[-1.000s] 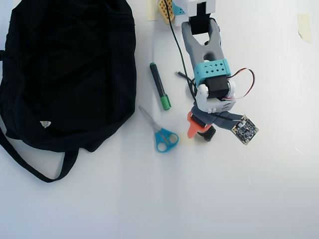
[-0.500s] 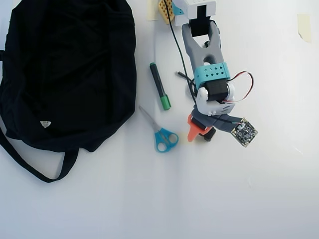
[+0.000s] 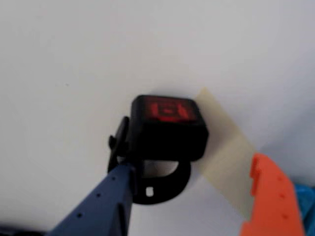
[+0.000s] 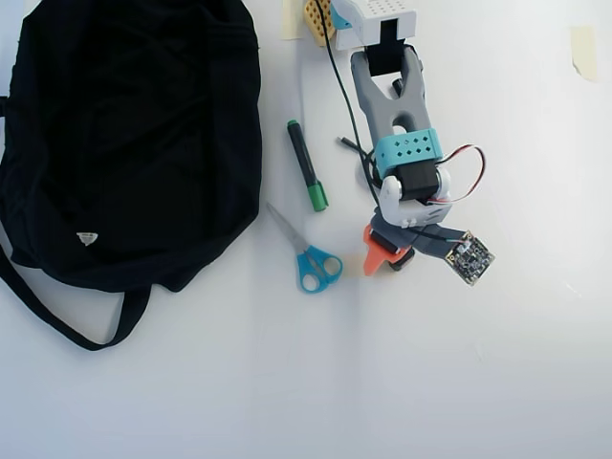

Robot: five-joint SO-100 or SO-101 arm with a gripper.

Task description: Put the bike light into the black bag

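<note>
From my wrist view the bike light (image 3: 167, 132) sits on the white table (image 3: 64, 59), red lens up, strap loop toward the camera. My gripper (image 3: 192, 196) has its fingers apart around it: the blue one touches the light's left side, the orange one (image 3: 270, 196) is off to the right. Overhead, the black bag (image 4: 134, 134) lies well apart on the left, past the scissors (image 4: 308, 258) and green marker (image 4: 307, 166).

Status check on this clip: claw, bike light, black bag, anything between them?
Claw open, straddling the bike light, no grip yet. Light on the table, well apart from the black bag. Scissors and green marker lie between.
</note>
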